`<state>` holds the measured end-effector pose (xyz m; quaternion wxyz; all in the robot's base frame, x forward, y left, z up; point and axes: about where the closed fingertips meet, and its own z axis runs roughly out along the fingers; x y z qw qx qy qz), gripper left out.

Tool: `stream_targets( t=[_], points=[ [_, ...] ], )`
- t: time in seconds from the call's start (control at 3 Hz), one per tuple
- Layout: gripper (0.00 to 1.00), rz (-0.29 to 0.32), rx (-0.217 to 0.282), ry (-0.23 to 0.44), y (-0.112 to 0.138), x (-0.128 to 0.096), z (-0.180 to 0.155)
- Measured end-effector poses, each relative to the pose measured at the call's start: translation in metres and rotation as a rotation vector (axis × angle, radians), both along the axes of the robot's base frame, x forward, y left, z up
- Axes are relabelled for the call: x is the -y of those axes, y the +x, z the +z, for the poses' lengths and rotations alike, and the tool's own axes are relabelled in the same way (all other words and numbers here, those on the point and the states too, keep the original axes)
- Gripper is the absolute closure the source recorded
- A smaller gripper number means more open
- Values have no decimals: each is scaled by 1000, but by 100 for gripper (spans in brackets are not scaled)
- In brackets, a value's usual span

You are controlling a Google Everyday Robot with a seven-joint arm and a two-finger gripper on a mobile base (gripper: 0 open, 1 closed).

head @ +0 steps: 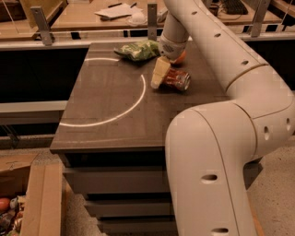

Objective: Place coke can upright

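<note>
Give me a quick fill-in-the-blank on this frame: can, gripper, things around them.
1. The coke can lies on its ____ on the table.
2. The gripper is down at the can's ____ end, as seen in the picture.
3. The bag at the back of the table is ____ in colour.
4. The round fruit sits just ____ the can.

Missing words: side; left; green; behind

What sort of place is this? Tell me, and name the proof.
Probably an office or lab: desks with papers beyond a rail, and a drawer-fronted counter. The pincer is beside the coke can lying on it.
</note>
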<state>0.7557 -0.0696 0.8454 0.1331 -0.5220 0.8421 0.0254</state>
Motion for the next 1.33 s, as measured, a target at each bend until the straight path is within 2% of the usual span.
stream_targets(
  t=[0.67, 1.0, 1.33],
  points=[
    [62, -24, -3, -40, 4, 18, 1],
    [86, 55, 19, 11, -3, 1, 24],
    [100, 190, 54, 174, -25, -31, 61]
  ],
)
